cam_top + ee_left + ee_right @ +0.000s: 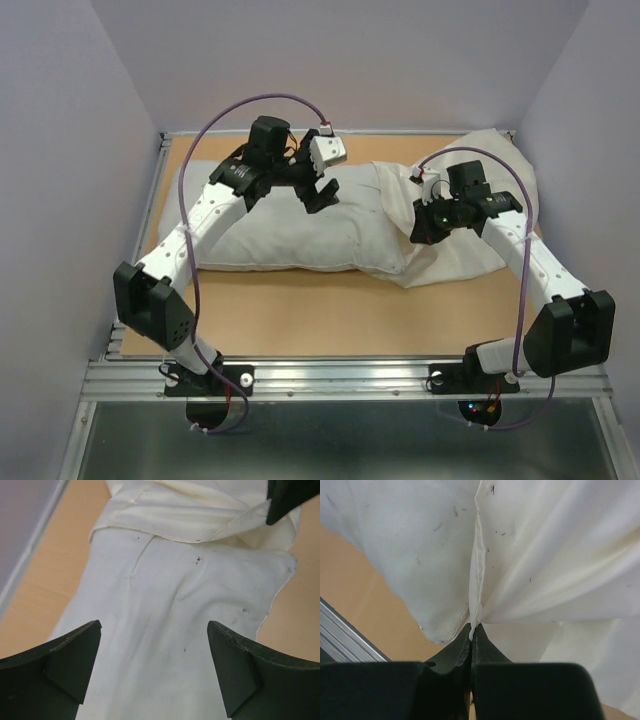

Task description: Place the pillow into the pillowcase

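The greyish-white pillow lies lengthwise across the table, puffy, its right end under the mouth of the cream pillowcase. My left gripper hovers open and empty over the pillow's upper middle. In the left wrist view the pillow fills the gap between the fingers of the left gripper, and the pillowcase hem lies across its far end. My right gripper is shut on the pillowcase's hemmed edge. In the right wrist view the gripper pinches that hem, with a pillow corner to the left and the pillowcase to the right.
The wooden tabletop shows bare in front of the fabric. A metal rail runs along the near edge. Lilac walls close in the left, back and right sides. The right gripper's dark tip shows in the left wrist view.
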Tool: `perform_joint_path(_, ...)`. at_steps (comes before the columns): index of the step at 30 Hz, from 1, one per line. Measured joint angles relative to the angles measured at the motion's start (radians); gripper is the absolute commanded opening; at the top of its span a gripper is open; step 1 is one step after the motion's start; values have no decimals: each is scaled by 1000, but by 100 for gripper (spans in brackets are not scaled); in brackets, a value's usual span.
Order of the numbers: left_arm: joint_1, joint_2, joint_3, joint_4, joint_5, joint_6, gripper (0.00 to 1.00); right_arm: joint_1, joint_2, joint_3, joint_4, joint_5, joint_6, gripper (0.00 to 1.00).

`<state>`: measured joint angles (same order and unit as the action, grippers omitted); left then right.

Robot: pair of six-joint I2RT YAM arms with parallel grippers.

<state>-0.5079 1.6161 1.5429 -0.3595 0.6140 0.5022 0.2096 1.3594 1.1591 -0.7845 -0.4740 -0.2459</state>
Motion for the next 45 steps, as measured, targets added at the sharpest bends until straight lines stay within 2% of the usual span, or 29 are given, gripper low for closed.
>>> perform_joint_path(3, -55, -108, -10, -90, 27, 236, 99, 0, 2, 0, 0, -1, 7, 1)
perform_joint_path(7, -224, -231, -224, -61, -11, 402, 99, 0, 2, 0, 0, -1, 18, 0)
perform_joint_path(11, -342, -217, -418, 42, -77, 458, 99, 0, 2, 0, 0, 0, 31, 1)
perform_joint_path(15, -378, -135, -501, 175, -159, 462, 99, 0, 2, 0, 0, 0, 40, 1)
perform_joint_path(19, -411, -91, -562, 429, -262, 451, 97, 0, 2, 0, 0, -1, 47, 1)
perform_joint_path(21, -429, -60, -575, 546, -336, 412, 67, 0, 2, -3, 0, -5, 51, 1)
perform_joint_path(22, -435, -29, -566, 605, -378, 383, 39, 0, 2, -5, 0, -5, 52, 1)
perform_joint_path(24, -434, 44, -521, 642, -422, 301, 13, 0, 2, -10, -1, -6, 53, 1)
perform_joint_path(26, -418, 93, -480, 657, -438, 239, 0, 0, 2, -10, -1, -5, 53, 1)
perform_joint_path(31, -319, 124, -396, 647, -415, 29, 0, 0, 2, -3, -6, -18, 60, 1)
perform_joint_path(34, -273, 124, -361, 660, -380, -86, 0, -1, 13, 64, -29, -69, 95, 1)
perform_joint_path(38, -278, 140, -320, 665, -349, -218, 0, -1, 44, 184, -13, -166, 202, 1)
perform_joint_path(43, -359, 193, -292, 687, -330, -307, 1, -1, 114, 267, 64, -272, 398, 1)
perform_joint_path(44, -369, 194, -293, 687, -322, -322, 10, -1, 130, 273, 83, -280, 436, 0)
perform_joint_path(45, -377, 194, -297, 687, -317, -335, 16, -5, 145, 273, 97, -292, 466, 1)
